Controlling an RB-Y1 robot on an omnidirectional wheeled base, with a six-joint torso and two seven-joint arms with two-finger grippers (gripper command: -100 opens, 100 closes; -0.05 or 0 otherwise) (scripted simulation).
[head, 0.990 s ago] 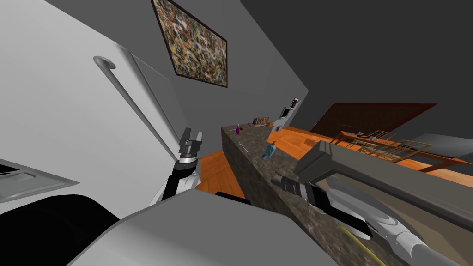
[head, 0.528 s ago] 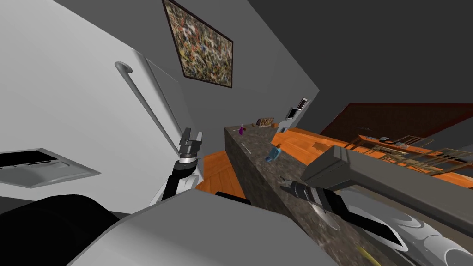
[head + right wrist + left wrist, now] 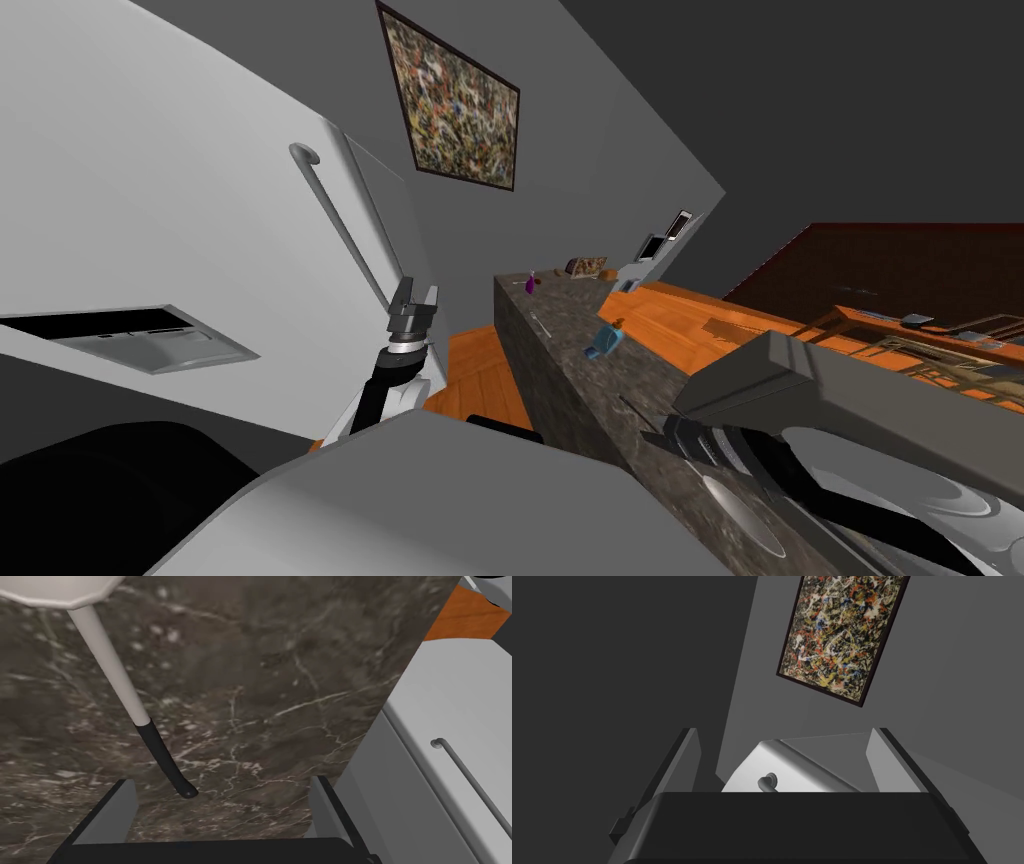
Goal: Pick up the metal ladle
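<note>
The ladle (image 3: 107,671) lies flat on the dark marbled counter (image 3: 280,676). It has a pale shaft, a black handle end (image 3: 162,758) and a pale bowl at its far end. My right gripper (image 3: 220,803) hovers open over the counter, and the black handle tip lies just ahead of it, nearer one finger. In the head view the right gripper (image 3: 645,425) reaches over the counter top (image 3: 560,360) from the right. My left gripper (image 3: 413,297) is raised and open beside the white fridge, with nothing between its fingers (image 3: 684,758).
A white fridge with a long bar handle (image 3: 335,215) stands to the left. A blue object (image 3: 603,340), a purple bottle (image 3: 530,284) and a thin utensil (image 3: 541,324) sit farther along the counter. A grey box (image 3: 800,370) hangs over my right arm. Orange floor (image 3: 470,370) lies between fridge and counter.
The whole head view has swung, so my head or base has turned. My right gripper has drawn back along the counter toward me. The left arm has kept its pose.
</note>
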